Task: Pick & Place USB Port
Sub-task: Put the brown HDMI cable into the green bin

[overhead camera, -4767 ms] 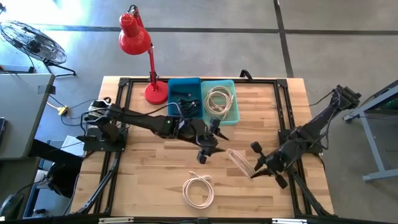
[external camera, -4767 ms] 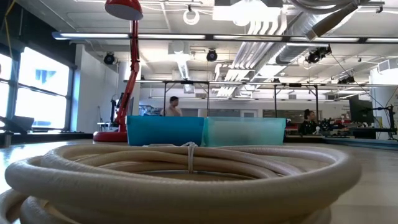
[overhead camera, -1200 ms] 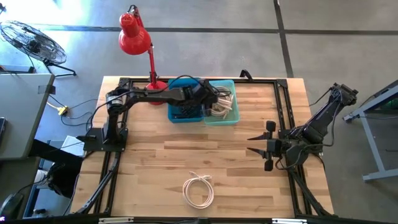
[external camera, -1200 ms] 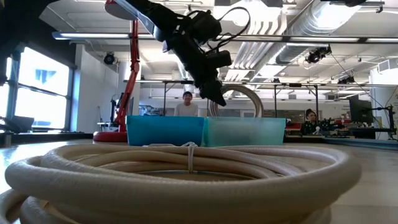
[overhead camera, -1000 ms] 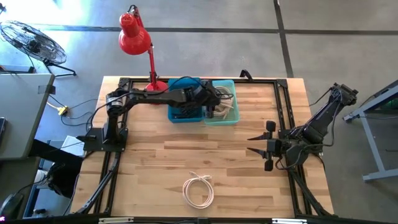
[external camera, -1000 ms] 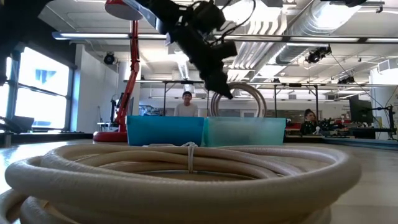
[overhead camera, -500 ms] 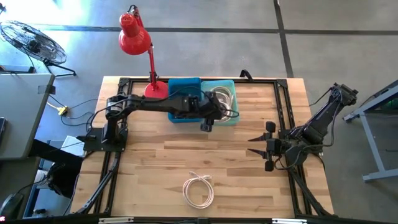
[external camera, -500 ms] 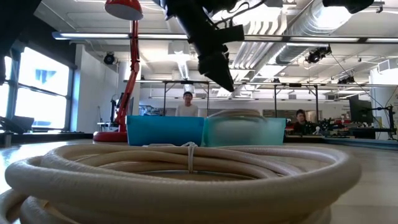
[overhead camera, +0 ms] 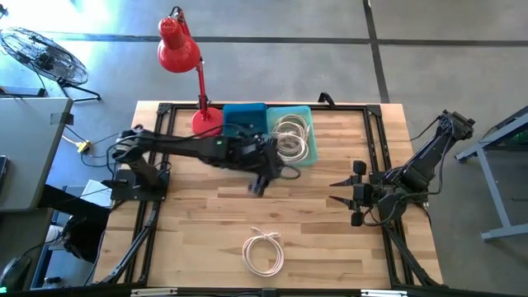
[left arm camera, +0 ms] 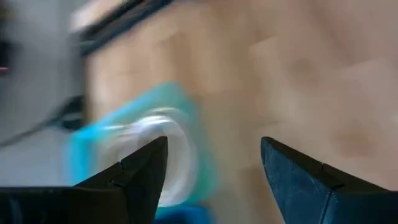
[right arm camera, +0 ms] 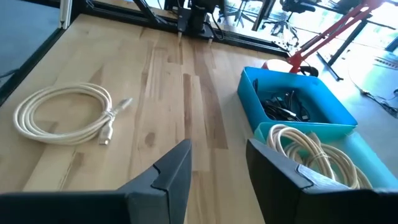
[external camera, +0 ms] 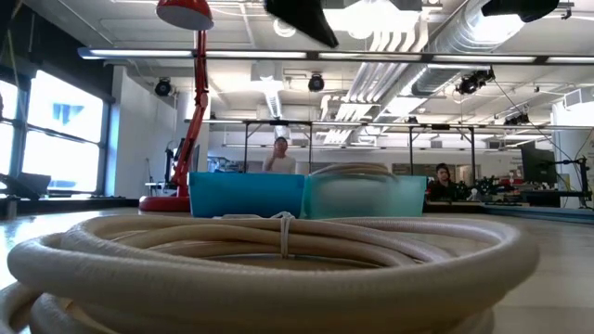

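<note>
From above, the left gripper (overhead camera: 257, 185) hangs over bare wood, the light-teal plastic bin (overhead camera: 306, 116) of coiled cream cable just behind its jaws; the right gripper (overhead camera: 338, 192) waits apart. Level with the table, the loose coiled cream USB cable (external camera: 269, 269) fills the foreground. The blurred left wrist view shows jaws spread, apparently empty. The right wrist's jaws are spread too. Next, probably, reach the loose coil.

A light wooden table (overhead camera: 206, 223) carries a red desk lamp (overhead camera: 205, 122) at its far edge. Just beside the lamp stands a blue bin (overhead camera: 245, 115), touching a teal bin (overhead camera: 309, 132). A coiled white cable (overhead camera: 263, 253) lies well apart from the lamp, near the front edge.
</note>
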